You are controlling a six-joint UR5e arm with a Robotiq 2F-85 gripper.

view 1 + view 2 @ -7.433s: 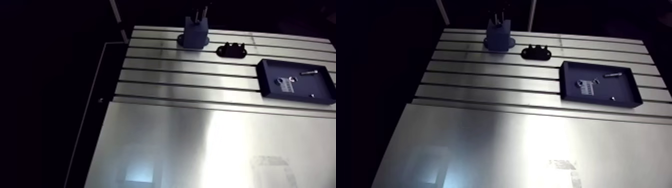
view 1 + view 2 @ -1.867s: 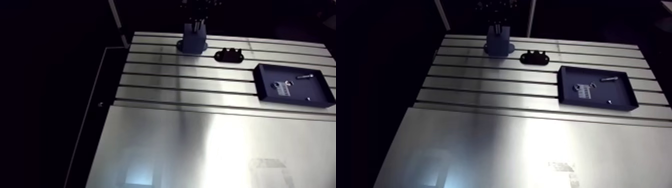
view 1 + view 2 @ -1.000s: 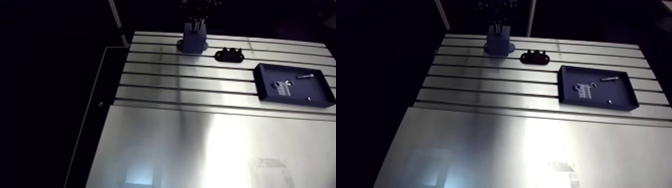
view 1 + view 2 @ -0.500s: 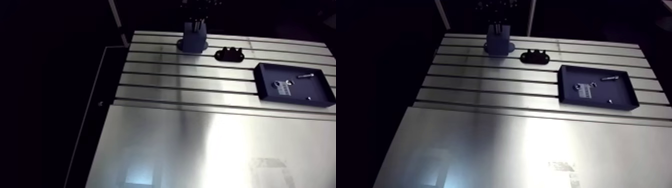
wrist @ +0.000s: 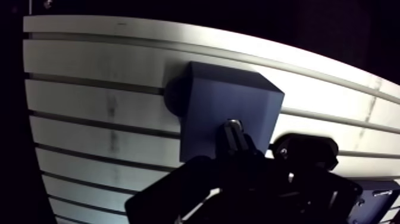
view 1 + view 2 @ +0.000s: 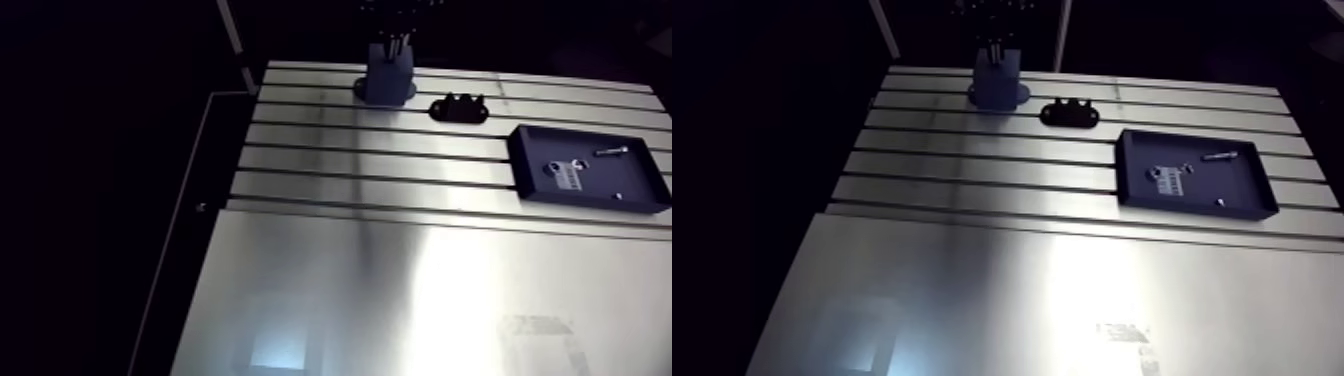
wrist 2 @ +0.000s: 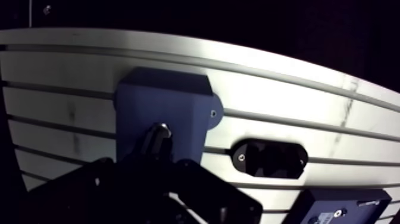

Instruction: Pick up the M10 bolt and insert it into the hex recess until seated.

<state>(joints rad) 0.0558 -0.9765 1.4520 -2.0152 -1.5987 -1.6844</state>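
Note:
A blue block (image 5: pixel 226 113) stands at the far end of the slotted table (image 6: pixel 400 300). In the wrist view my gripper (image 5: pixel 234 136) hangs right over the block's top face. Its dark fingers are drawn close together on a small metal piece, the M10 bolt (image 5: pixel 234 126), whose tip is at the block's top. The hex recess is hidden under the fingers. In the arm view the gripper (image 6: pixel 392 45) shows only as thin dark fingers above the block (image 6: pixel 389 78).
A black oval fixture (image 6: pixel 459 108) sits on the table just beside the block. Further along lies a dark blue tray (image 6: pixel 521 165) holding a small screw (image 6: pixel 611 151), a white label and other small parts. Slots run across the far half of the table.
Since the earliest frames the whole arm view has shifted a little, so the camera moved. The gripper stays over the blue block, and nothing on the table has moved.

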